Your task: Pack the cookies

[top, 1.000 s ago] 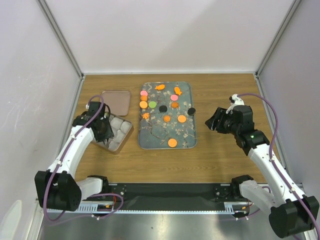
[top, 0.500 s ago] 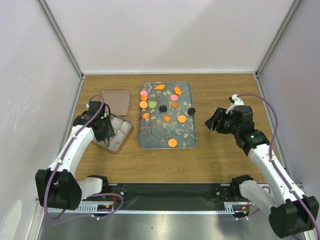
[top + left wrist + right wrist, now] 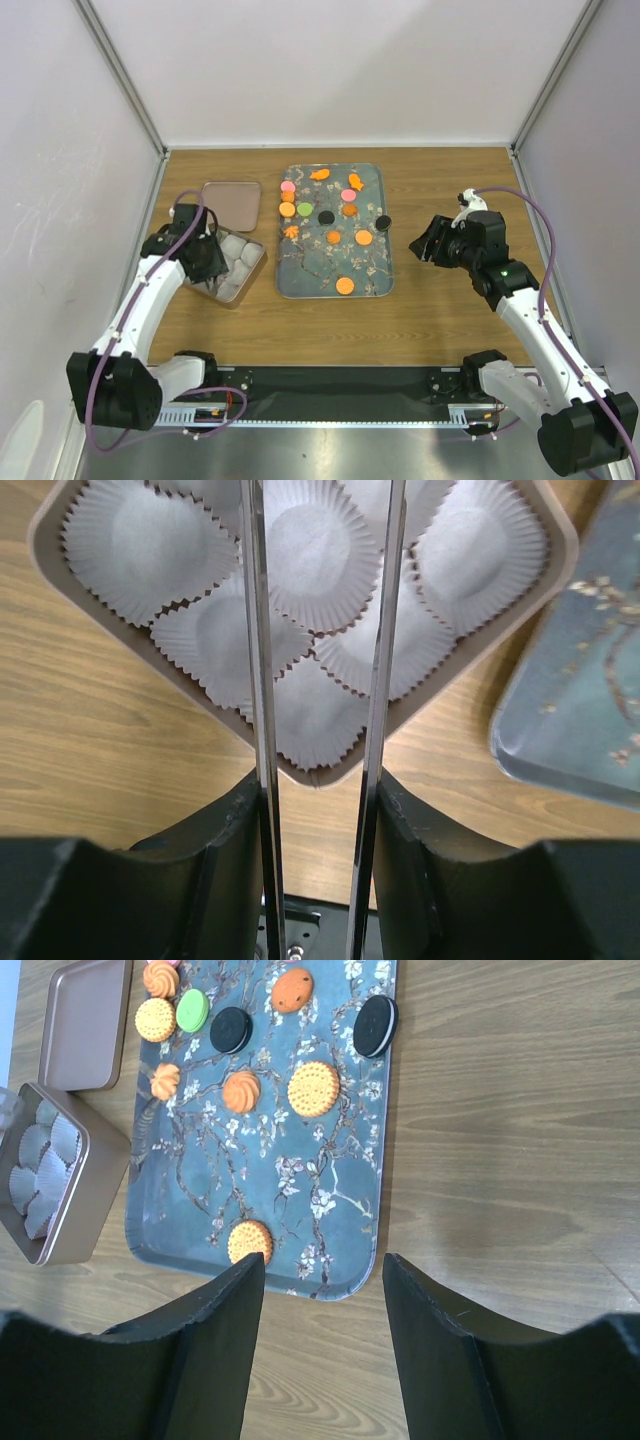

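Left arm [image 3: 150,290]: its wrist has risen a little since a second ago; the right arm, tray and cookies have not moved.
Left gripper [image 3: 322,540]: hangs over the near-left part of the tin, its thin fingers spread with only air between them (the wrist view looks straight down through the gap onto a paper cup).
Right gripper [image 3: 320,1270]: held off the table [image 3: 440,310] to the right of the tray, jaws spread and gripping nothing, pointing back toward the tray.
Tin [image 3: 320,777]: square, open, set corner-on on the wood just left of the tray; it is lined with white pleated paper cups [image 3: 140,545], and no cookie shows in any of them.
Tray [image 3: 372,180]: blue-grey with a blossom print, lying flat between the two arms.
Cookies [image 3: 333,237]: all on the tray; one orange disc sits alone near its near edge, a black one rests at the right rim, and the orange, pink, green and black ones cluster in the far half.
Lid [image 3: 232,205]: brownish-pink, flat on the table beyond the tin, close to the tray's far-left corner.
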Controlling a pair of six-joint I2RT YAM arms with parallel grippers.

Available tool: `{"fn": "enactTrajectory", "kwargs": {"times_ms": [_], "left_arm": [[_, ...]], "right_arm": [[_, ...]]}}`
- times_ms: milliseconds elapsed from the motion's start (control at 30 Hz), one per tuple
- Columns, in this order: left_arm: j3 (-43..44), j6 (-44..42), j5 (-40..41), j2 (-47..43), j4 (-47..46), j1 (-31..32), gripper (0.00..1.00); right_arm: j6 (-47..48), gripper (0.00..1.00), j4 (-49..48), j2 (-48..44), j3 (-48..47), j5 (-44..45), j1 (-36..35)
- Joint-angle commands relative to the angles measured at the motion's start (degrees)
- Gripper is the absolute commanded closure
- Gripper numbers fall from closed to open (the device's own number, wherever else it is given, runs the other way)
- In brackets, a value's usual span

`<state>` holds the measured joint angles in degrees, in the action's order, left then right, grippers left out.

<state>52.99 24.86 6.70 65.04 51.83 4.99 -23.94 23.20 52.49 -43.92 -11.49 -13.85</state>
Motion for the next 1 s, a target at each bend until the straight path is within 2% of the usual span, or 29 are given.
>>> {"fn": "enactTrajectory", "kwargs": {"times_ms": [0,67,167,200,300,500,700,967], "left_arm": [[5.71,-1.75,-1.34,-4.21,2.13,0.19,0.55],[8.25,-1.83,-0.99,-4.92,3.44,1.85,0.54],[11.07,-0.7,1.98,-4.57,4.68,8.78,0.54],[11.6,-0.08,3.22,-4.22,4.94,13.94,0.54],[12.92,2.11,4.98,-1.58,4.33,22.91,0.54],[16.09,2.03,4.81,7.9,1.43,34.44,0.53],[17.85,0.19,4.29,15.81,-1.38,40.17,0.52],[21.09,-2.54,3.85,23.99,-4.11,41.06,0.5]], "right_arm": [[-0.31,0.43,-2.72,-0.2,0.06,-0.82,0.22],[-0.4,0.43,-2.64,0.16,-0.2,-0.73,0.22],[-0.23,0.43,-2.46,0.42,-0.29,0.06,0.22],[-0.23,0.43,-2.46,0.51,-0.37,0.58,0.22],[0.04,0.43,-2.28,0.51,-0.38,1.55,0.22],[0.13,0.43,-1.76,0.51,-0.2,4.1,0.22],[0.3,0.43,-1.75,0.77,-0.29,4.19,0.4],[0.3,0.43,-1.93,1.21,-0.2,4.1,0.4]]}}
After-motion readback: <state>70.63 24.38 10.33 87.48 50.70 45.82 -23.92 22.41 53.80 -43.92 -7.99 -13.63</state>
